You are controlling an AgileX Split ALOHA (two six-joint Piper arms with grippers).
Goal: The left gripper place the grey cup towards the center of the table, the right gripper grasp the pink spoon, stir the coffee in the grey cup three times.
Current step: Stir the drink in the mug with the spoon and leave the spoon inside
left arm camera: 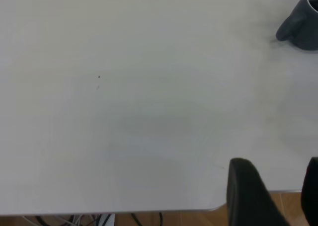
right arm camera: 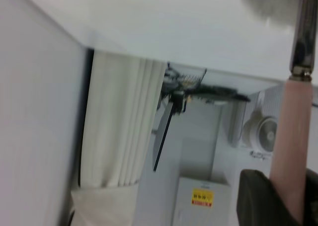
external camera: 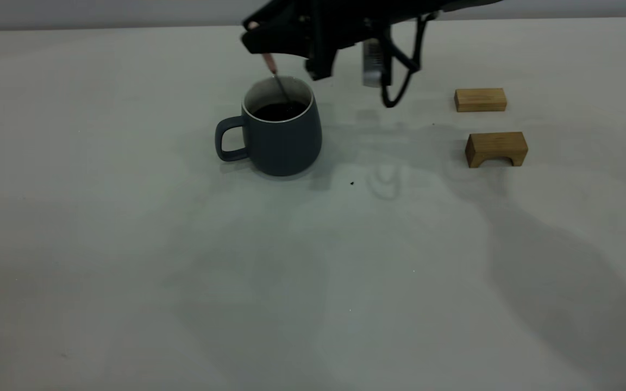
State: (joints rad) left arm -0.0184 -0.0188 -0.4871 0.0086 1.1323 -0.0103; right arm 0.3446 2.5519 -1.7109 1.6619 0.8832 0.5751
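The grey cup (external camera: pixel 280 136) stands upright on the table (external camera: pixel 128 244), slightly left of centre, its handle pointing left. Dark coffee (external camera: pixel 279 111) fills it. My right gripper (external camera: pixel 258 38) hangs just above the cup's far rim, shut on the pale pink handle of the pink spoon (external camera: pixel 269 62). The spoon's metal shaft slants down into the coffee, which hides its bowl. In the right wrist view the pink spoon (right arm camera: pixel 293 146) runs up out of my right gripper (right arm camera: pixel 290 201). My left gripper (left arm camera: pixel 278 196) stands open and empty near a table edge, well away from the grey cup (left arm camera: pixel 303 22).
Two tan wooden blocks lie to the right of the cup: a flat one (external camera: pixel 480 100) farther back and an arched one (external camera: pixel 496 149) nearer. The right arm's black cables (external camera: pixel 400 81) dangle between the cup and the blocks.
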